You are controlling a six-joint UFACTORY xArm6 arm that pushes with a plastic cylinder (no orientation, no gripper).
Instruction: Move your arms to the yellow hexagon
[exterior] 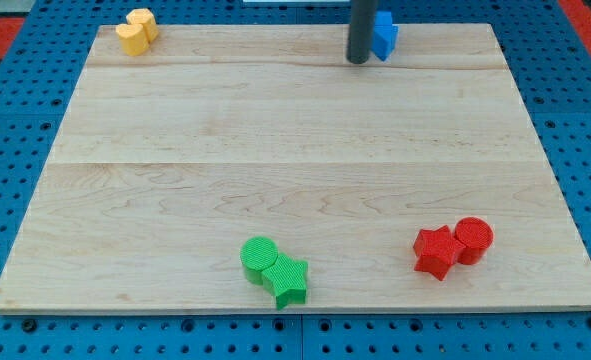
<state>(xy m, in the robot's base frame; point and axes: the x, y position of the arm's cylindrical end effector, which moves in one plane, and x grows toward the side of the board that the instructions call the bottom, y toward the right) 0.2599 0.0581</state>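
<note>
Two yellow blocks sit touching at the board's top left corner: the front one (130,38) looks like a yellow heart, the one behind it (143,21) is the yellow hexagon. My tip (358,61) is at the top of the board right of centre, far to the right of the yellow blocks. It stands just left of a blue block (385,35), close to it or touching it.
A green cylinder (260,258) and a green star (290,280) touch near the bottom centre. A red star (436,250) and a red cylinder (473,239) touch at the bottom right. The wooden board (295,150) lies on a blue pegboard.
</note>
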